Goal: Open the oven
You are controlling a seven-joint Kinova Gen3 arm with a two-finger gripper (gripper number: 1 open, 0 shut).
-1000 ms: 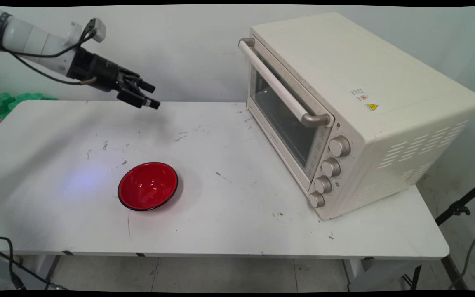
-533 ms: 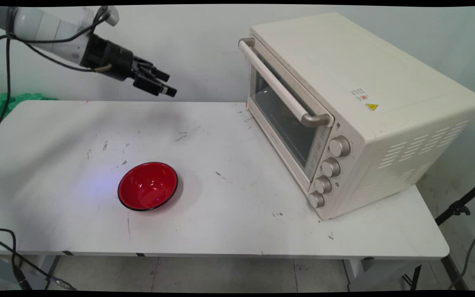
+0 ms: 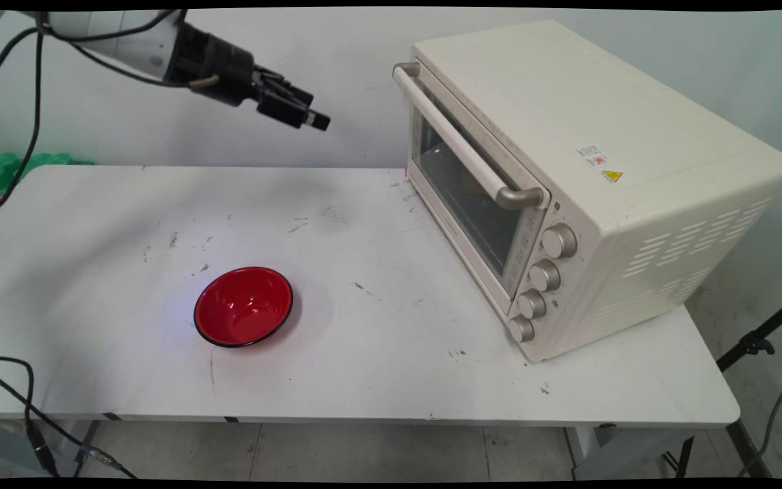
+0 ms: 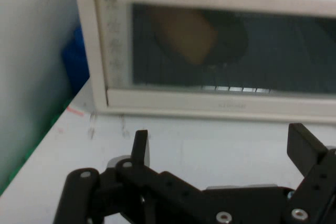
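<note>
- green object (image 3: pixel 4 166), far left edge behind the table, partly cut off, can't tell what it is
- black cables (image 3: pixel 7 407) at near left corner, hanging below the table edge
- white table (image 3: pixel 377 380), scuffed with dark marks, carries the bowl and the oven
- arm comes in from upper left, raised well above the table, cables draped along it
- gripper (image 3: pixel 309 117) black, up high over the far part of the table, pointing right toward the oven, well apart from it and from the bowl
- hand view: gripper (image 4: pixel 218 148) fingers spread wide apart, nothing between them, holding nothing; one fingertip (image 4: pixel 139 145) at left, the other at right
- red bowl (image 3: pixel 244 306), black rim, upright, empty, sits on the table left of centre toward the near side, well below and nearer than the gripper, not touched
- toaster oven (image 3: pixel 588 183), cream coloured, right half of the table, angled so its front faces left and near; door shut
- oven handle (image 3: pixel 462 142) a long bar across the top of the door
- glass door (image 4: pixel 231 51) fills the hand view ahead of the gripper; something dark and brownish behind the glass, too blurred to tell
- four knobs (image 3: pixel 544 282) in a column at the near right of the oven front
- warning stickers (image 3: pixel 601 166) on oven top
- tripod leg (image 3: pixel 757 343) far right, off the table
</note>
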